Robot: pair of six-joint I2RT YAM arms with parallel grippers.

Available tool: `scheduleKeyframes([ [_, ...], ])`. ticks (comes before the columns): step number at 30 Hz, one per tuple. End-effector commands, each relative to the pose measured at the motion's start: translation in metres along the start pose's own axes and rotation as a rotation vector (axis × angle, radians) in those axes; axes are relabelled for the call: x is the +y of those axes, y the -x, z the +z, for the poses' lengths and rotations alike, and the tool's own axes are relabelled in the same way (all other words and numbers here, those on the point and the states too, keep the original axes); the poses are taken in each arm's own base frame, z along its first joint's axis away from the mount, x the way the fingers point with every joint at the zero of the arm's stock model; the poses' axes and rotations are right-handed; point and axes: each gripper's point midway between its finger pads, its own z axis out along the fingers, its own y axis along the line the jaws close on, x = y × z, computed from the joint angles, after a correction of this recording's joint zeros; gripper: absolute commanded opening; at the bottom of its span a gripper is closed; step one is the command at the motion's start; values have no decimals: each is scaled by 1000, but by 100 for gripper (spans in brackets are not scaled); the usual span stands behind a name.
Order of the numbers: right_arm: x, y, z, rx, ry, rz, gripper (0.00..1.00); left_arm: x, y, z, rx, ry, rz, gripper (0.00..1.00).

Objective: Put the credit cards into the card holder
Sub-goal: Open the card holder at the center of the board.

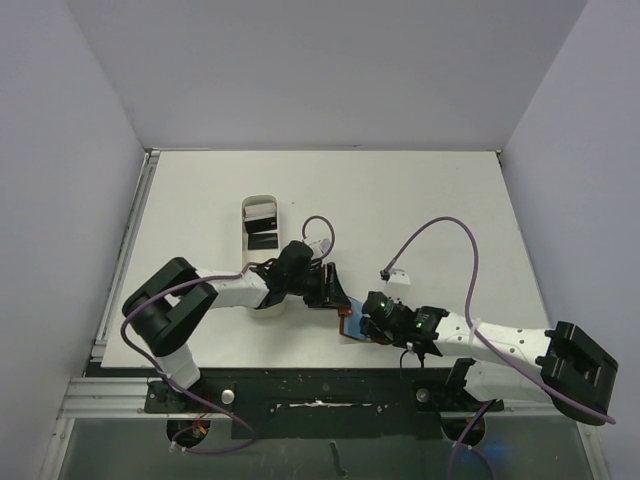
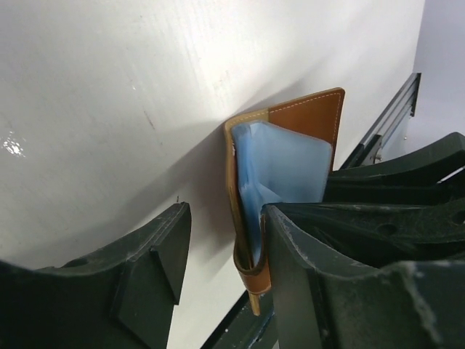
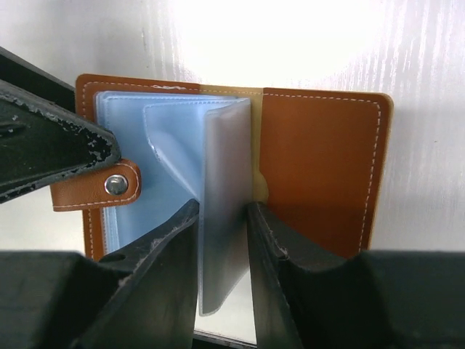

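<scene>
R gripper is clamped on one pale inner leaf of the card holder, which is held open above the table btwn both arms. L gripper is part open, one finger on the holder's left cover. No card in any pocket I can see. The credit cards sit in the white tray, well apart from it. Prep only, I reckon: all loading left.

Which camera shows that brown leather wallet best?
The right wrist view: the brown leather wallet is open, showing pale blue pockets and snap tab. The left wrist view catches it obliquely, partly hidden; the top view shows only a sliver.
</scene>
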Motion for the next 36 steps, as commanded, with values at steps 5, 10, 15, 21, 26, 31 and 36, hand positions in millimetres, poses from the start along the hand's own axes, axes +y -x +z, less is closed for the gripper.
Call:
scheduleKeyframes([
  [5, 3, 6, -1, -51, 56, 10, 28, -18, 17, 13, -30, -69, 70, 44],
  [10, -1, 6, -2, -50, 40, 15, 29, -20, 17, 12, -26, -71, 69, 29],
  [15, -23, 13, -16, -48, -92, 60, 36, -27, 17, 2, -38, -76, 53, 0],
  [21, -17, 38, -58, -78, -102, 108, 38, -36, 19, -11, -64, -49, 16, 0],
  [26, 26, 61, -75, -138, 100, 105, 38, -48, 24, -16, -86, -67, -10, 0],
  [31, 56, 69, -70, -175, 215, 89, 37, -46, 25, -16, -84, -42, -19, 0],
  [36, 50, 54, -42, -148, 149, 63, 34, -43, 23, -16, -85, -43, -27, 0],
])
